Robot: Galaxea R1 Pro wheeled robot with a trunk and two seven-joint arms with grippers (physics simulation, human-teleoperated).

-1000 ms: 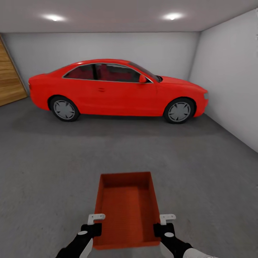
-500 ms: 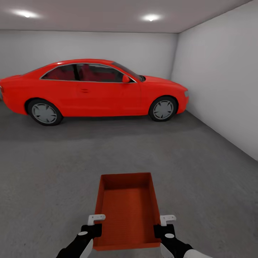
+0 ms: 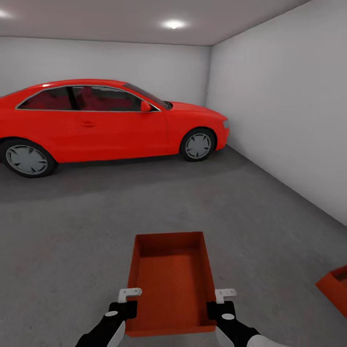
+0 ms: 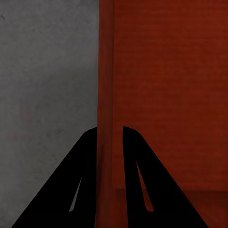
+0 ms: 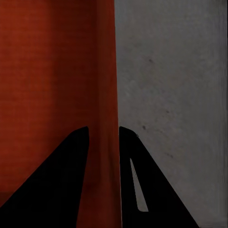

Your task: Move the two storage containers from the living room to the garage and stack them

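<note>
Pinching the side walls of the storage container (image 3: 172, 282), my left gripper (image 3: 129, 300) and right gripper (image 3: 219, 301) each straddle a wall at lower centre of the frame, fingers (image 4: 88, 156) closed on it. It is orange-red, lidless and level. A second container (image 3: 336, 287) pokes in at the lower right edge. Bare grey floor (image 3: 96, 226) lies open up to the red car (image 3: 106, 120) at upper left, a pale wall (image 3: 289, 111) on the right.

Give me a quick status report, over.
Left gripper and right gripper shut on carried container walls. Second container on garage floor, ahead right. Red car far off; path open.
</note>
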